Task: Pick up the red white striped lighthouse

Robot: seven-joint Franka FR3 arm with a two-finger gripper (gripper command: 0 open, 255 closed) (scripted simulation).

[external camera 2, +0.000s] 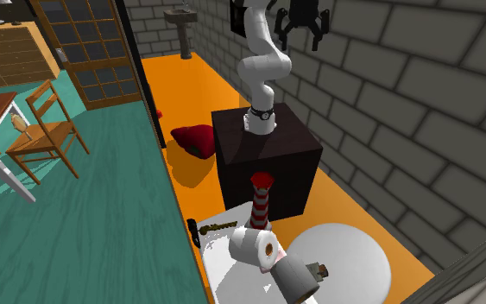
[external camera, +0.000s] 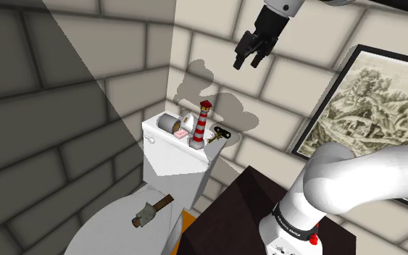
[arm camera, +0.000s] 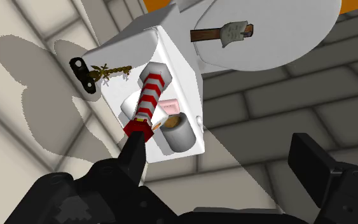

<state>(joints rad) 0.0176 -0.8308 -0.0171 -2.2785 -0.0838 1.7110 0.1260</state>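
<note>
One slim red-and-white striped lighthouse (external camera: 204,124) stands upright on the toilet tank (external camera: 169,163), a paper roll (external camera: 188,123) also on the tank, and the end effector (external camera: 246,62) hangs released well above the tank, so an off-centre descent could, I judge, knock it off the tank.

readable text: none | black ring on arm base (external camera: 294,222): white lettering (too small to make out)

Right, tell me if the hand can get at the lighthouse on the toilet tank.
Probably yes. The open hand hangs above the lighthouse, which stands upright on the tank with nothing over its top; the paper roll beside it may crowd a finger.
</note>
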